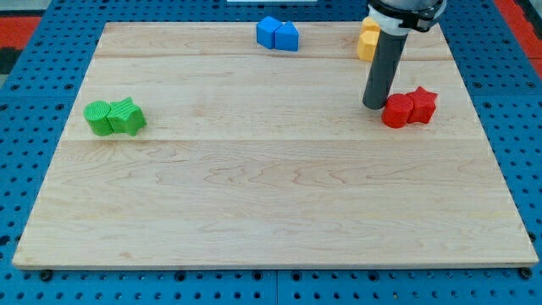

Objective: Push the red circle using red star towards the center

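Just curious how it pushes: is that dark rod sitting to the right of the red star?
No: my tip is at the view's left of the red circle, with the red star beyond it.

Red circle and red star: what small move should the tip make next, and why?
Probably my tip should go round to the view's right of the red star. It now stands just left of the red circle, which touches the star. The wooden board centre lies left, so pushing must come from the star's side.
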